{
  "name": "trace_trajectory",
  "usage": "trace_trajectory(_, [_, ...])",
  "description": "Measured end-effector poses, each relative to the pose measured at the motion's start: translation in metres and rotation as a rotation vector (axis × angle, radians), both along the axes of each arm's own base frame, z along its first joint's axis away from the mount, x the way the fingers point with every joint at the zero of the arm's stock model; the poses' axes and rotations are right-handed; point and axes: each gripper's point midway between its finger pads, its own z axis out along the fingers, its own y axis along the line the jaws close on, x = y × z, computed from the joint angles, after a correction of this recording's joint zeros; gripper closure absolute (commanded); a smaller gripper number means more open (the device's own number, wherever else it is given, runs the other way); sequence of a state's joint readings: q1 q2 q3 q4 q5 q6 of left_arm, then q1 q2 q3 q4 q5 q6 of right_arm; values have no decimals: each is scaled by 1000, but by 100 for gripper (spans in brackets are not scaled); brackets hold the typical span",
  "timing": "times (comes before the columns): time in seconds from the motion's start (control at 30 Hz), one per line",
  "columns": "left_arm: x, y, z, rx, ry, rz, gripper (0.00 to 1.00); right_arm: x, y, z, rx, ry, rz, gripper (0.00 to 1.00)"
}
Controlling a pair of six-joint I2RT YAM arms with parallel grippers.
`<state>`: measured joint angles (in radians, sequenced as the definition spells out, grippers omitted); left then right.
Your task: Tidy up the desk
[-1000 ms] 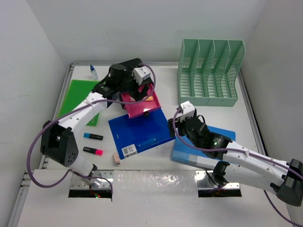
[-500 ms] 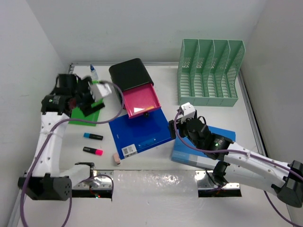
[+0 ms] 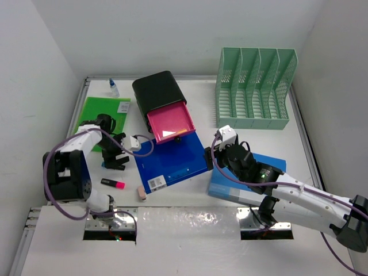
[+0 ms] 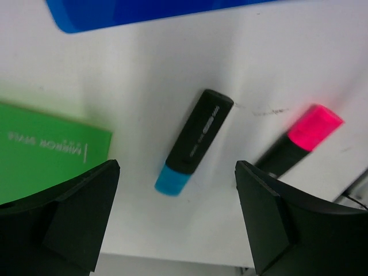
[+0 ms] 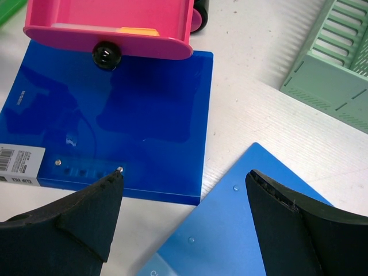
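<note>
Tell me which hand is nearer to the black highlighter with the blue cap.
Left. The left hand hangs right above the blue-capped black highlighter, open fingers either side; the right hand is far off, at the glossy blue folder's edge.

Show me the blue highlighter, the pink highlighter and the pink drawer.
blue highlighter (image 4: 195, 141), left wrist view, on its black barrel.
pink highlighter (image 4: 303, 135), left wrist view, on its pink cap.
pink drawer (image 3: 168, 121), top view, on its inside floor.

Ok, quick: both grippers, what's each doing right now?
Left gripper: open, empty, over the black blue-capped highlighter pen.
Right gripper: open, empty, over the glossy dark blue plastic folder.
</note>
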<state>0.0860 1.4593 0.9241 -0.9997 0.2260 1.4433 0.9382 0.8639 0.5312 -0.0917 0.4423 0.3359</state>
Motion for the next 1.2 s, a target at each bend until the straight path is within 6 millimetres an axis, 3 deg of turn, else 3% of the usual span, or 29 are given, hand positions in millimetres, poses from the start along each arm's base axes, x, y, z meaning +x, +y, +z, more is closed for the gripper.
trace_trajectory(0.2, [-4,2,-39,9,39,-15,23,-1,-1,-4,-8,6,0,15])
trace_trajectory(0.33, [1,6,-50,33,13,-25,29,-1,-1,-4,-10,7,0,15])
trace_trajectory(0.47, [3,10,-51,54,-3,-21,68,-1,-2,-5,-13,10,0,15])
trace_trajectory(0.53, [0,10,-51,55,5,-42,75,-2,-2,-6,-14,11,0,15])
trace_trajectory(0.57, [-1,9,-51,52,6,-54,90,-2,-2,-6,-15,11,0,15])
trace_trajectory(0.6, [-2,9,-50,48,5,-66,100,-2,-2,-6,-16,12,0,15])
trace_trajectory(0.77, [-13,-6,-39,-34,40,-72,100,-2,-3,-7,-19,14,-2,15])
trace_trajectory(0.87, [3,-21,-2,-118,14,-37,100,-2,-3,-7,-19,14,-1,15])
trace_trajectory(1.03, [63,-61,104,-342,-239,22,100,-2,-3,-7,-19,14,-4,15])
trace_trajectory(1.13, [81,-108,165,-486,-382,67,100,-2,-3,-7,-17,16,-6,15])
trace_trajectory(1.2, [81,-150,188,-550,-446,58,100,-2,-4,-8,-17,17,-7,15])
